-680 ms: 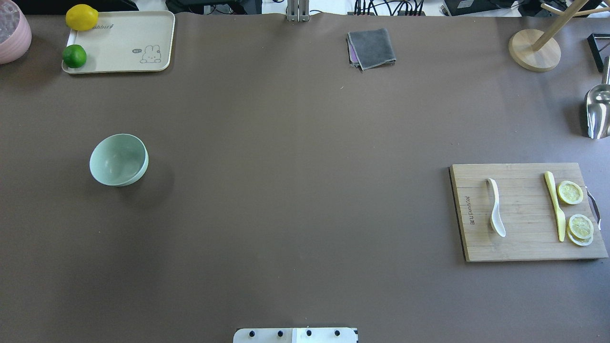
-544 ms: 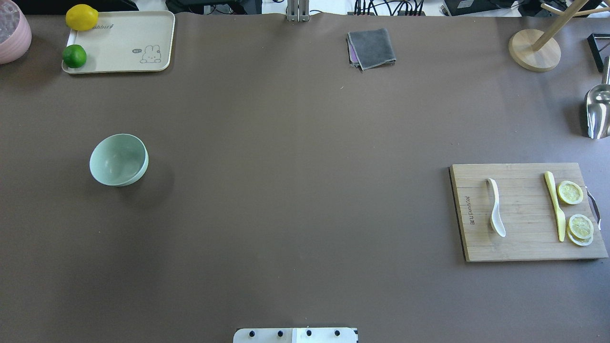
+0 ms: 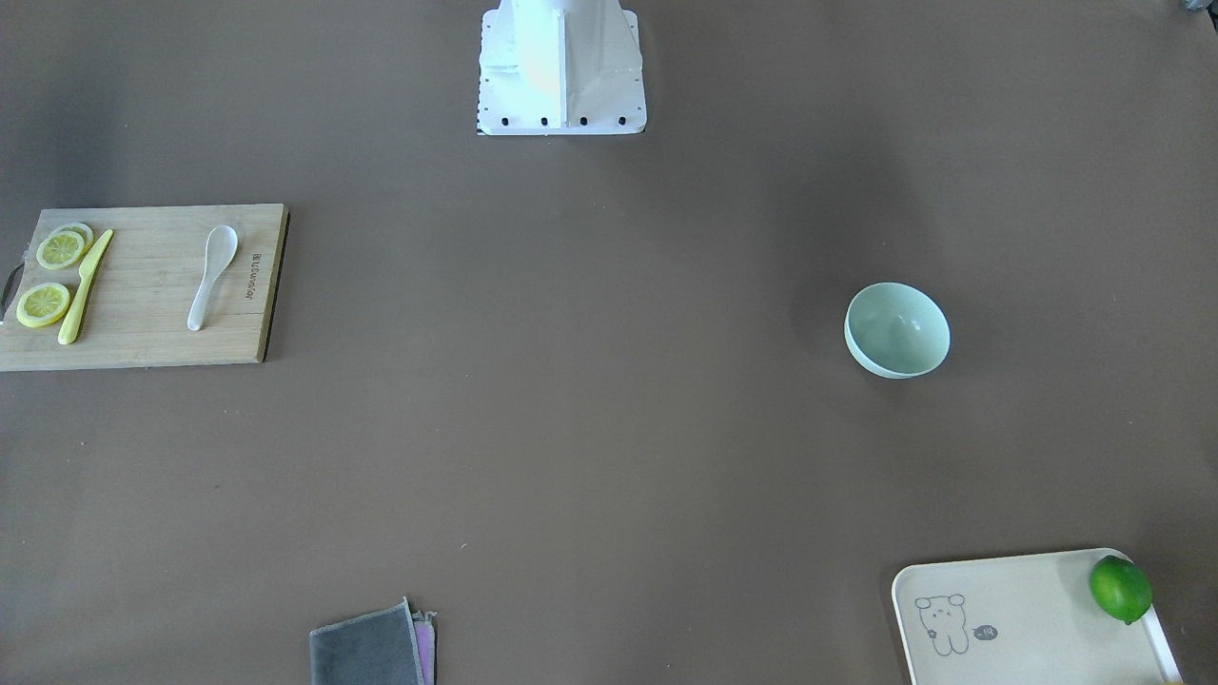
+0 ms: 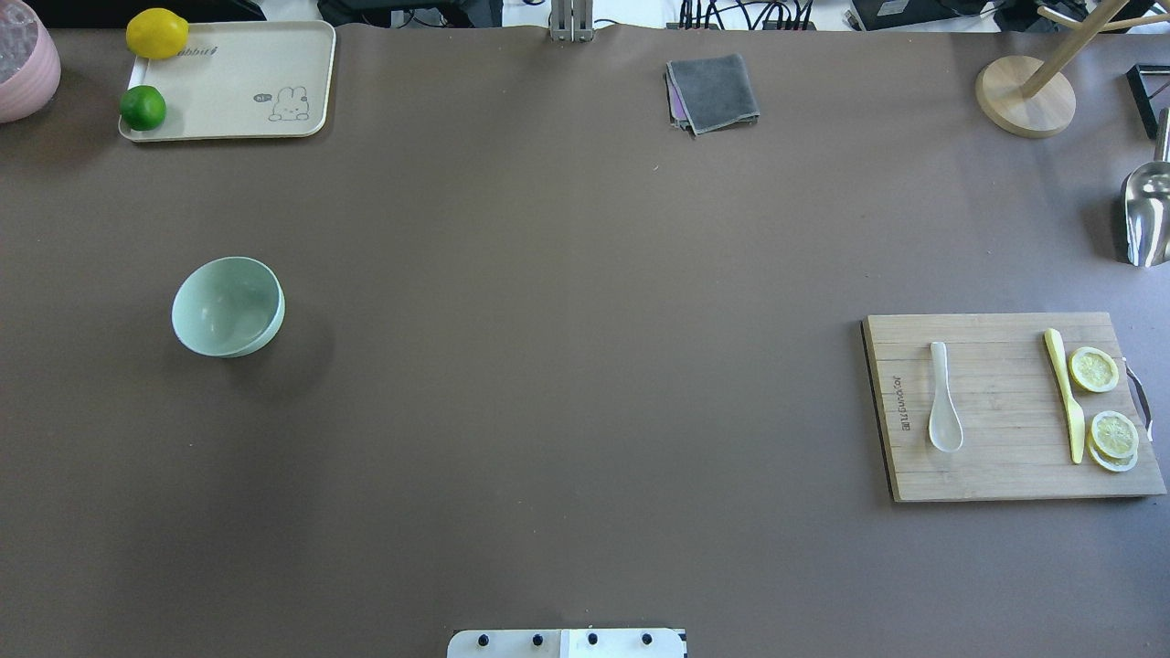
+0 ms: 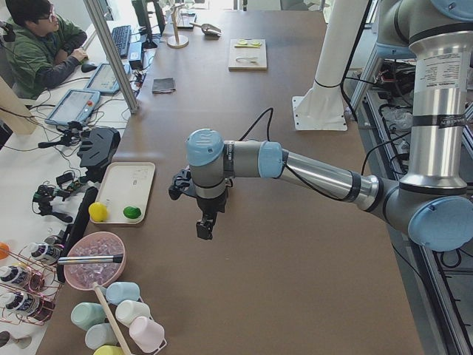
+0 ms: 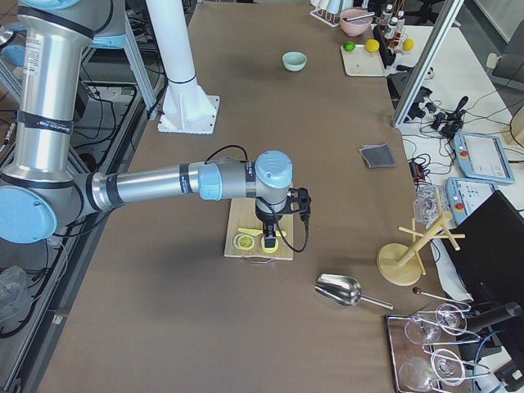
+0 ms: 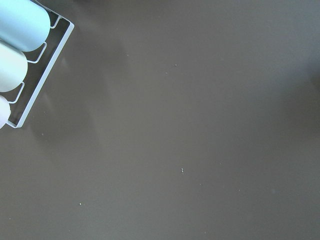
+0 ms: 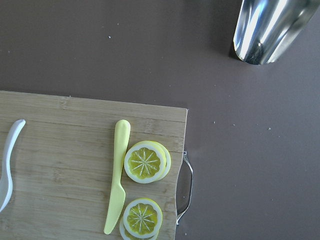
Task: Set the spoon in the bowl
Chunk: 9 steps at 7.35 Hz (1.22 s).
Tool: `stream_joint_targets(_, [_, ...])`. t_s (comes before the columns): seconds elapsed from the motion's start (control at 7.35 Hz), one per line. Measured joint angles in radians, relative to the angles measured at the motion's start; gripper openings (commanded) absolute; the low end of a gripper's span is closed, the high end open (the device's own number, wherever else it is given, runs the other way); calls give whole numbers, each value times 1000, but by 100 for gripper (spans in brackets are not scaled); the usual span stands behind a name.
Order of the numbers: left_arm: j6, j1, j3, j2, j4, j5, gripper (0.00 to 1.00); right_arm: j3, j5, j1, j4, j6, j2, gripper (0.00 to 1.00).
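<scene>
The white spoon point(image 4: 944, 411) lies on a wooden cutting board point(image 4: 1005, 475) at the table's right, scoop end toward the robot. It also shows in the front view point(image 3: 211, 276) and at the left edge of the right wrist view point(image 8: 7, 165). The mint-green bowl point(image 4: 227, 306) stands upright and empty at the left, also in the front view point(image 3: 896, 329). No gripper shows in the overhead view. The left gripper point(image 5: 205, 231) hangs above bare table; the right gripper point(image 6: 268, 243) hangs above the board. I cannot tell whether either is open or shut.
On the board lie a yellow-green knife point(image 4: 1065, 393) and lemon slices point(image 4: 1094, 369). A cream tray point(image 4: 228, 82) with a lime and a lemon is far left. A grey cloth point(image 4: 713, 91), a wooden stand point(image 4: 1024, 96) and a metal scoop point(image 4: 1147, 215) line the far and right edges.
In the overhead view the spoon has turned from lying on its side to lying flat, and its scoop sits slightly further left. Nothing else has moved.
</scene>
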Motion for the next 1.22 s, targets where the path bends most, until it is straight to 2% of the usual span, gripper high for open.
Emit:
stream_joint_targets(0.27, [-3,0,2,-3,-76,-1,99,0,-1,-1,0,1,3,100])
stream_joint_targets(0.54, [-4,-1,22,2,-257,2,99,3,-4,-1,30,1,14,100])
stream_joint_targets(0.82, [-32,-1,73,-3,-459,2,99,-1,-27,0,214,25,19,100])
stream_joint_targets(1.22, [-150,16,132,8,-680,-51,99,-6,-112,-36,325,171,23,100])
